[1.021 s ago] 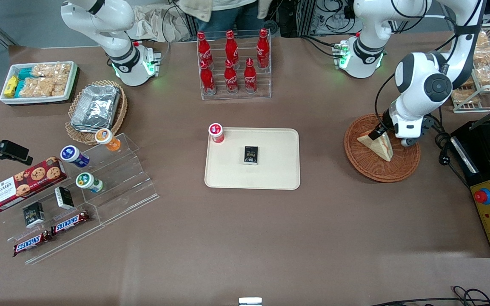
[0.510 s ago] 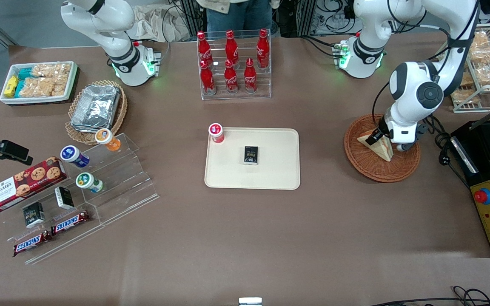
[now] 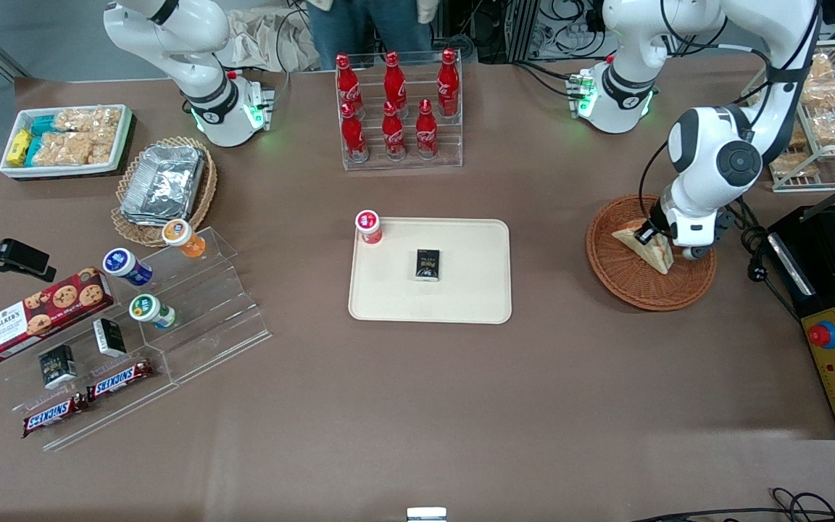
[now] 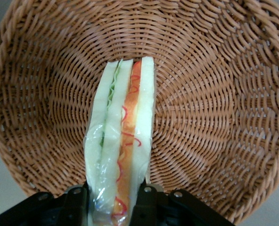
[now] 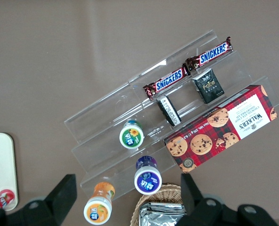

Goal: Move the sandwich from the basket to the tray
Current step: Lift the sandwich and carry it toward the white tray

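Brown counter (image 3: 417,406), cluttered. Cream-beige rectangular plastic tray (image 3: 475,290) sits mid-counter with a small black box (image 3: 428,264) and red-capped tub (image 3: 369,226) already on it. Toward the working arm's end — round reddish-brown wicker basket (image 3: 624,279) holding the plastic-wrapped triangular white-bread sandwich (image 4: 122,136). Left claw (image 4: 115,207) is pinched onto the wedge's end, sandwich not yet out of the basket. Lift straight up to clear the rim, grip gently — bread squashes — aim for bare tray.

1. Your left arm bends down over the working arm's end of the table, wrist pointing steeply downward.
2. Your black two-finger gripper (image 3: 651,234) (image 4: 113,203) has both fingers (image 4: 76,205) clamped on the wedge between them.
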You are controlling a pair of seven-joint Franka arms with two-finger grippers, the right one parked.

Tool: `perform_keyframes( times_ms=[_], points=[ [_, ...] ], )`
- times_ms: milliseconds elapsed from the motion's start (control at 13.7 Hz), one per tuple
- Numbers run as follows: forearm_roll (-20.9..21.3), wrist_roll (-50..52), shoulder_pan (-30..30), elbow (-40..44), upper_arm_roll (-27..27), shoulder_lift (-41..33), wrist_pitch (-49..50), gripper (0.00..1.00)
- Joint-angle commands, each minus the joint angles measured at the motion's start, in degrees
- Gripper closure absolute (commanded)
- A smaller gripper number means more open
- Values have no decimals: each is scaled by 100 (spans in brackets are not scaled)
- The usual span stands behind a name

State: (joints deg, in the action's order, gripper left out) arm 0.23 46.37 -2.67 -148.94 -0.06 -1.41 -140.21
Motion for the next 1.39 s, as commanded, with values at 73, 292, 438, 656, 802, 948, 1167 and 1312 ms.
perform_keyframes(
  times_ms=[73, 292, 438, 656, 802, 948, 1167, 1312],
  points=[
    [13, -1231, -31, 443, -90, -1148, 1475, 100],
    [3, -2016, -531, 647, -134, -1737, 1944, 100],
    [-40, -2464, -778, 665, -126, -2080, 2215, 100],
    [-734, -2432, -1479, 997, -292, -2030, 2305, 100],
    [-823, -1714, -1701, 1287, -685, -1741, 2200, 100],
    [-823, -1238, -1710, 2014, -1186, -1058, 2313, 100],
    [-718, -657, -1736, 2790, -1653, -99, 2411, 100],
    [-473, -647, -1737, 2827, -1848, 324, 2052, 100]
  ],
)
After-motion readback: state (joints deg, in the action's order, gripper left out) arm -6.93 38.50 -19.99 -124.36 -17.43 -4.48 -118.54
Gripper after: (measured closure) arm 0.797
